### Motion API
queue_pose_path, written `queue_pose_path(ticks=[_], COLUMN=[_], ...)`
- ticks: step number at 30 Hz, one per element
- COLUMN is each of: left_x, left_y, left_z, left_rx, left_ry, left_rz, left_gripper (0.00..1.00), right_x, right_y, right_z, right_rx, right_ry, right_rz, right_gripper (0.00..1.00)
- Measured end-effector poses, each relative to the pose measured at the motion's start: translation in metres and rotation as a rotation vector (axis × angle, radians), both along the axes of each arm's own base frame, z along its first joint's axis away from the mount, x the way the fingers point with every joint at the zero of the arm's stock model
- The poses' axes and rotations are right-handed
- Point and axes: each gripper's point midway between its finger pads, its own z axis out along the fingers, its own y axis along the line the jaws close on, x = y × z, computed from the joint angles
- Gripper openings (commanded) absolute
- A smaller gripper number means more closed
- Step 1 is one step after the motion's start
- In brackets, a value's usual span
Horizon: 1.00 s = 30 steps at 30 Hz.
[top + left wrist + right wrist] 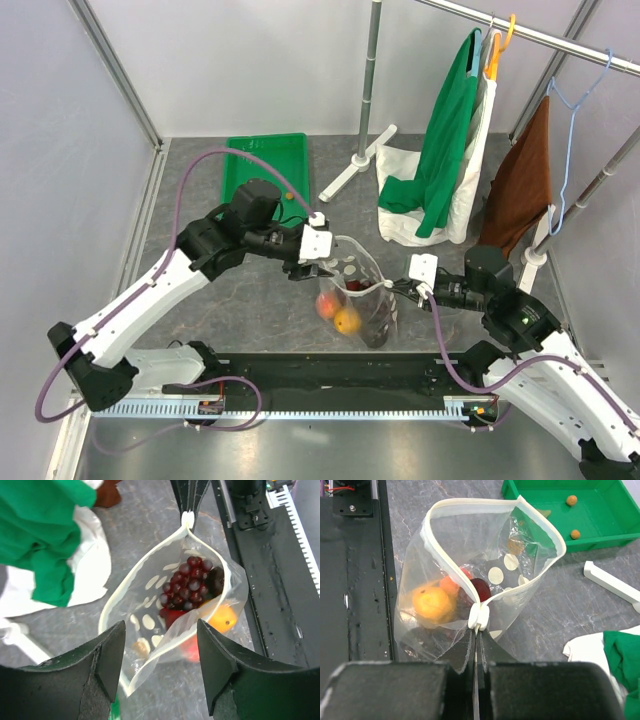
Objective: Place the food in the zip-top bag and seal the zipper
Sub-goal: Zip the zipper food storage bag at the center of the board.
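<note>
right gripper [476,639]: clamped on white zipper strip [470,501], propping clear dotted zip-top bag [465,545] open | left gripper [160,630]: apart above mouth | small toy fruits [432,604] inside

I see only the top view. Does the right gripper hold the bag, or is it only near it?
Observer: The right wrist view shows the right gripper shut on the end of the zipper.
Operator: And the left gripper?
Observer: In the left wrist view the left gripper is open, with one finger on each side of the other end of the bag.
Operator: Are the grapes inside?
Observer: Yes, the left wrist view shows the grapes inside the bag.
</note>
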Motion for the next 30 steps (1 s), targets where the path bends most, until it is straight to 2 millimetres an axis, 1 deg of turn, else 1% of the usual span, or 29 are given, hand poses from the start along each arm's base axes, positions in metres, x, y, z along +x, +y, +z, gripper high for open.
queue_pose_path(ticks=[2,4,8,9,12,18,20,24,25,28,30], left_x=[-0.001,-0.006,-0.021,-0.024,-0.027,-0.03,-0.029,-0.028,-0.028,-0.03,-0.031], left_y=[0.006,0.001,-0.027,-0.038,-0.06,-0.092,-0.1,-0.108,-0.109,-0.112,-0.113], left_z=[0.006,0.008,0.005,0.003,0.0,0.0,-0.002,-0.009,-0.01,-0.014,-0.017], left_rx=[-0.011,-0.017,-0.011,-0.017,-0.04,-0.099,-0.106,-0.104,-0.102,-0.097,-0.092], left_ry=[-0.02,-0.031,-0.03,-0.023,-0.005,-0.016,-0.008,0.018,0.023,0.036,0.04], left_rz=[0.005,-0.013,-0.074,-0.083,-0.08,-0.054,-0.052,-0.051,-0.052,-0.059,-0.062], left_gripper=[0.66,0.67,0.67,0.67,0.64,0.59,0.57,0.51,0.48,0.46,0.42], right_x=[-0.001,-0.001,-0.001,-0.001,-0.002,-0.003,-0.003,-0.004,-0.004,-0.004,-0.004], right_y=[-0.001,-0.002,-0.003,-0.003,-0.005,-0.006,-0.006,-0.006,-0.007,-0.007,-0.007], right_z=[0.001,0.003,0.009,0.011,0.011,0.008,0.008,0.008,0.008,0.008,0.009], right_rx=[-0.007,-0.015,-0.025,-0.027,-0.035,-0.048,-0.051,-0.053,-0.053,-0.052,-0.052], right_ry=[-0.003,-0.004,-0.006,-0.007,-0.006,-0.002,-0.004,-0.004,-0.005,-0.01,-0.015], right_rz=[0.002,0.003,0.004,0.003,0.004,0.006,0.007,0.008,0.008,0.009,0.007], right_gripper=[0.0,0.0,0.0,0.0,0.0,0.0,0.0,0.0,0.0,0.0,0.0])
